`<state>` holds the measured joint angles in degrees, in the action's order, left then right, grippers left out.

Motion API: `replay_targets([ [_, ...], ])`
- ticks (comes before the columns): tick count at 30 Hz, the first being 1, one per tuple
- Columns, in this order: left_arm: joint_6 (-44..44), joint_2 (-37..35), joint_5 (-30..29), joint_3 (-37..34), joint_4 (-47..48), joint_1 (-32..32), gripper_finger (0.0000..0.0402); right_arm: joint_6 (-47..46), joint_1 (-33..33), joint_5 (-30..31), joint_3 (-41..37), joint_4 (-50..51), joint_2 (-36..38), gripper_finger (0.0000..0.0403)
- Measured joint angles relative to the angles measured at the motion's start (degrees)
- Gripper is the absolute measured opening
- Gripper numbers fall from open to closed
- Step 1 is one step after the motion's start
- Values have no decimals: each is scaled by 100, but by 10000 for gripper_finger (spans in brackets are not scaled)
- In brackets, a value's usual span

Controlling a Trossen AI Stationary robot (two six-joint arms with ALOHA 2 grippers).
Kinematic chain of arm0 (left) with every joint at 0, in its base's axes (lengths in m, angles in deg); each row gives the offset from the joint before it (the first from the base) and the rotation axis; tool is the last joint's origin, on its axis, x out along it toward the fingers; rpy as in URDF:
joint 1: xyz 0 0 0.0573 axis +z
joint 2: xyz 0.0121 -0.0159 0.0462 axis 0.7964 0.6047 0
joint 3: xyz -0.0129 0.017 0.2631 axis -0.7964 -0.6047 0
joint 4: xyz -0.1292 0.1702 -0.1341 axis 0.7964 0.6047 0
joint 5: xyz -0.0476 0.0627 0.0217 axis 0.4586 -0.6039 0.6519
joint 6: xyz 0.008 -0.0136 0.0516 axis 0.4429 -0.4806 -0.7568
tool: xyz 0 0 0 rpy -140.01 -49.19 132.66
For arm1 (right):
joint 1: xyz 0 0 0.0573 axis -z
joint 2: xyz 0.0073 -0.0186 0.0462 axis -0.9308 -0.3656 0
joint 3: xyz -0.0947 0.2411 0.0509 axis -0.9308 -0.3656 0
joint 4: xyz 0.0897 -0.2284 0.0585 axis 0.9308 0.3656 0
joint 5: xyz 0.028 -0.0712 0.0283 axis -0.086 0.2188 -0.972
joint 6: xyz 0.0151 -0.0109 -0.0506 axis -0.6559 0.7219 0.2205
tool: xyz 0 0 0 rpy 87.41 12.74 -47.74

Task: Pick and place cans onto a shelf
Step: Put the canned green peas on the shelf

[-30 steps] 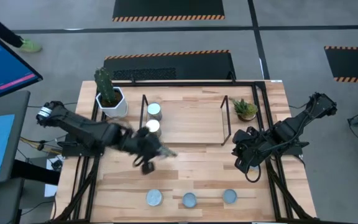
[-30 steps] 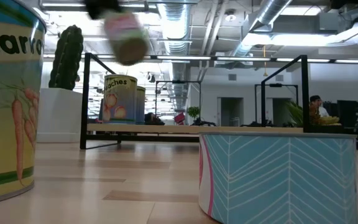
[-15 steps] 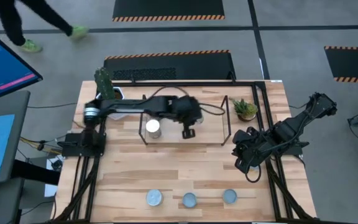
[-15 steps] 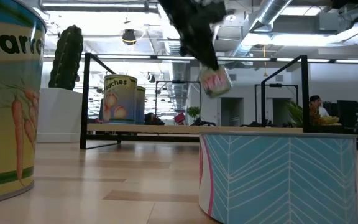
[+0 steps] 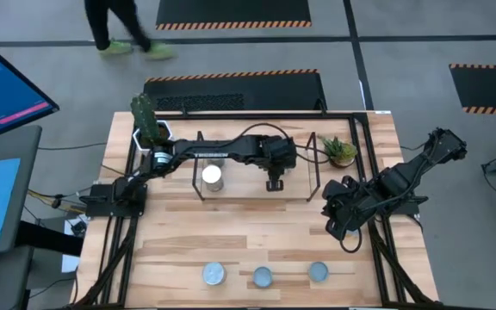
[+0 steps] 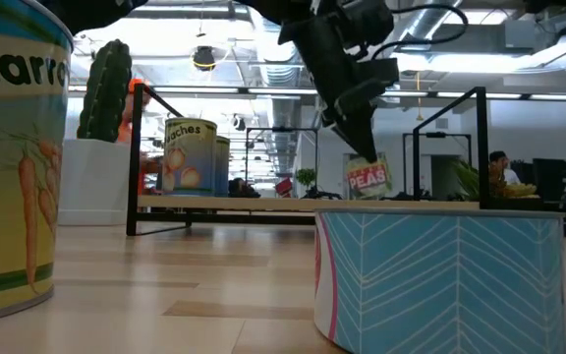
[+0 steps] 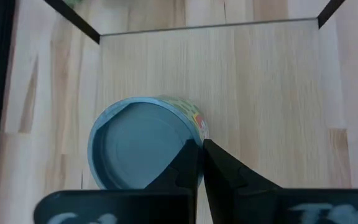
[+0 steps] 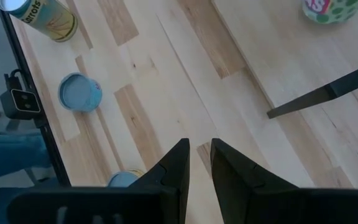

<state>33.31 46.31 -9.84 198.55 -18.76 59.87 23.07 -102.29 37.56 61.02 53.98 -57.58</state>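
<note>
On the left side of the shelf (image 5: pixel 313 164) a peaches can (image 6: pixel 191 154) stands with another can behind it. Further right, the left end effector (image 7: pixel 202 144) is squeezed tight on the rim of the peas can (image 6: pixel 367 178). It holds the can low over the shelf's right part, and the can looks a bit tilted. The grip is only a thin pinch, so the can could slip. If it is let go while tilted, it could fall over and roll off. Far right, the right end effector (image 8: pixel 197 146) waits over the counter (image 5: pixel 257 232), a little open and holding nothing
</note>
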Motion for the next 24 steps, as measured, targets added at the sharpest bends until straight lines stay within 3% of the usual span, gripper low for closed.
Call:
replay_targets([
  [5, -97, -7, -3, 4, -98, 0, 6, 0, 0, -74, 0, 0, 0, 90],
  [9, -76, -7, 274, 4, -56, 20, 28, -3, 0, -81, 0, -2, 0, 90],
  [18, 55, -11, 131, -45, -108, 15, 76, -5, 0, -95, 0, -4, 0, 90],
  [24, 316, -22, 121, 536, 1185, -134, 84, -98, 0, -98, 0, -4, -2, 90],
])
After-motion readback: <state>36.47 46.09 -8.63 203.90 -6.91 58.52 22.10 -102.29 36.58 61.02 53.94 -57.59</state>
